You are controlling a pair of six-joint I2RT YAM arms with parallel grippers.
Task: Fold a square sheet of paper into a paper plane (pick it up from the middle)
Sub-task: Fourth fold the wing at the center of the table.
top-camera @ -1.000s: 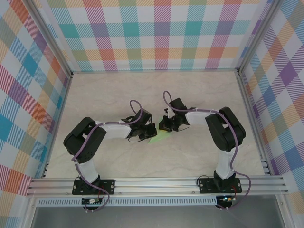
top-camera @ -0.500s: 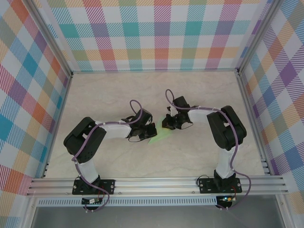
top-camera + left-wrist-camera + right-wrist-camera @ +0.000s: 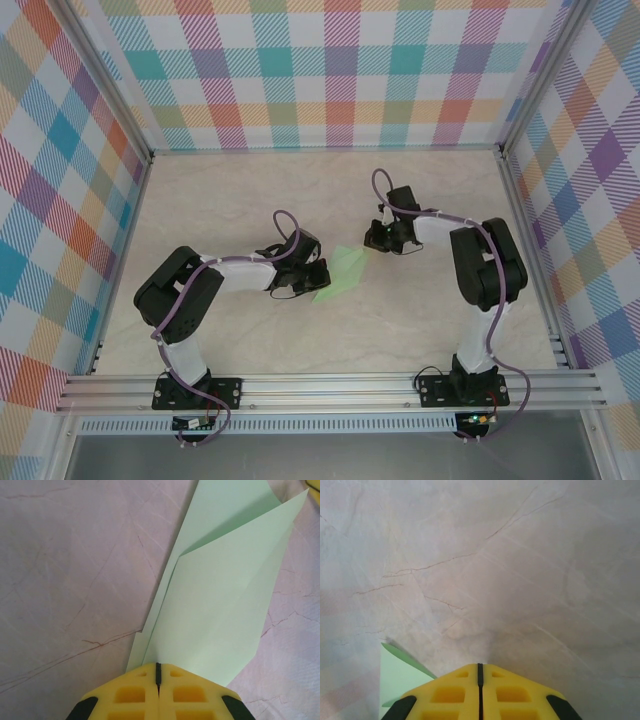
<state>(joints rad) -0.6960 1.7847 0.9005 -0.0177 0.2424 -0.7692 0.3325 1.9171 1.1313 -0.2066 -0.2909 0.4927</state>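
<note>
The pale green sheet of paper [image 3: 342, 272] lies folded into a narrow pointed shape on the table, its layers and a slanted crease plain in the left wrist view [image 3: 225, 605]. My left gripper [image 3: 321, 281] is shut, its yellow tips [image 3: 158, 667] resting on the paper's near end; I cannot tell whether paper is pinched between them. My right gripper [image 3: 374, 241] is shut with nothing in it, just beyond the paper's far tip. In the right wrist view a corner of the paper [image 3: 400, 680] lies left of the shut jaws [image 3: 480, 669].
The marble-patterned tabletop [image 3: 250, 200] is walled by checked panels at the back and sides, with aluminium rails [image 3: 320, 385] along the near edge. Both arms reach inward over the middle of the table.
My right gripper has slid off the paper, up and to the right, uncovering the paper's far tip. The left gripper and the paper have stayed put.
</note>
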